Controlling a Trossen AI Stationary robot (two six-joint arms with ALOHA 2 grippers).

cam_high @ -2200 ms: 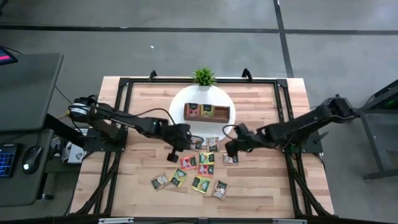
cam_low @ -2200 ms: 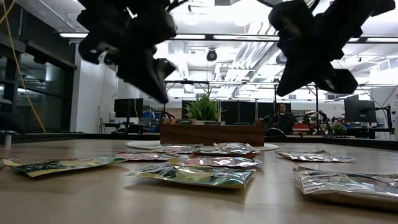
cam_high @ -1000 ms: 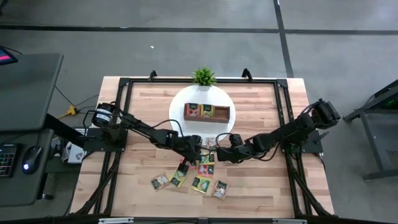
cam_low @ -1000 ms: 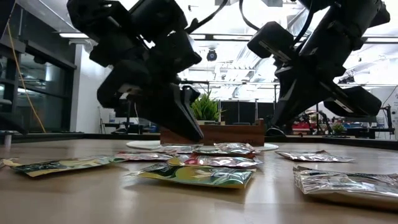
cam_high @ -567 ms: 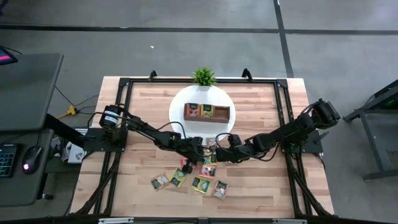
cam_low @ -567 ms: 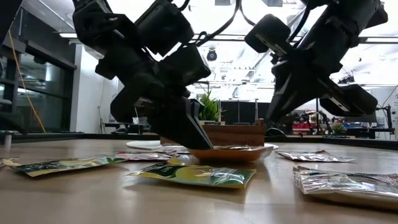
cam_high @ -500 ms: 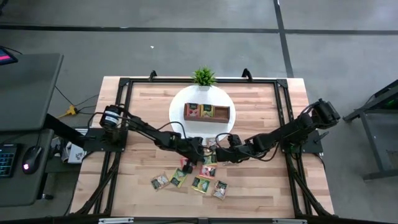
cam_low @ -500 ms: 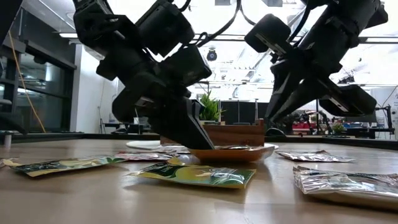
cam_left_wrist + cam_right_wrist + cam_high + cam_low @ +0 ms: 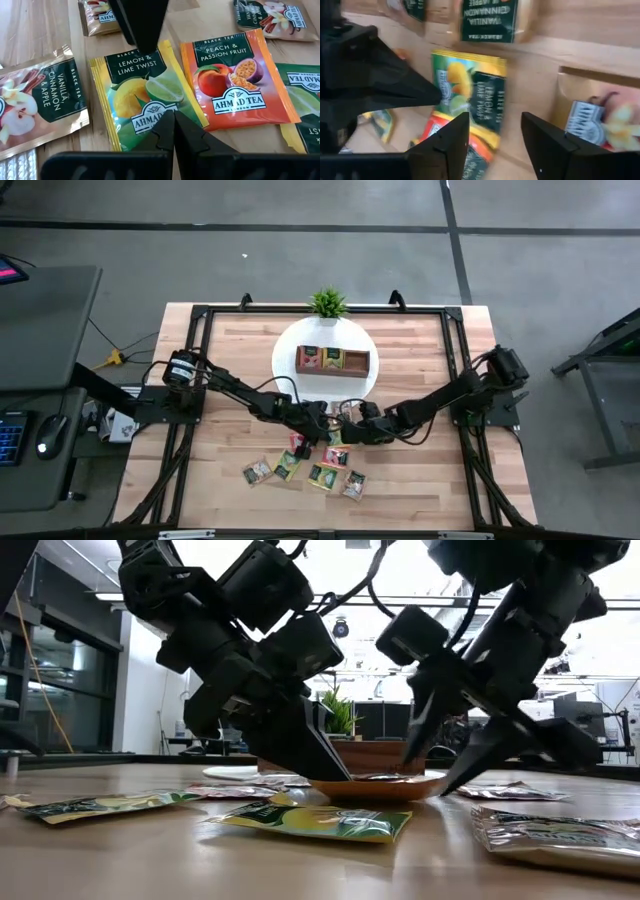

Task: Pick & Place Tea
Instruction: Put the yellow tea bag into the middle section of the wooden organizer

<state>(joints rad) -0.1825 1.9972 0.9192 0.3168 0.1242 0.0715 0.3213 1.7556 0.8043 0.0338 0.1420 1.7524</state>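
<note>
Several tea sachets lie flat on the wooden table in front of the tray. My left gripper is shut, its tips down among them where a yellow lemon-and-lime sachet borders an orange peach sachet. My right gripper comes from the table's right and stands open over the lemon-and-lime sachet, one finger on each side of its end. Whether those fingers touch it, I cannot tell. The two grippers nearly face each other. My left gripper presses its shut fingertips down on the lemon-and-lime sachet's side edge, right beside the peach sachet. The fingers slant down from the table's left. In the low view the orange sachet bows up off the table beside the tips.
Behind the sachets stands a brown wooden tray with sachets in its compartments, set on a white round plate. A small green plant is at the far edge. A grey sachet lies close to the low camera.
My left gripper has sunk onto the sachets, still shut, and the orange sachet has bowed up at its free part. My right gripper has come down and toward the left gripper, and it has opened.
</note>
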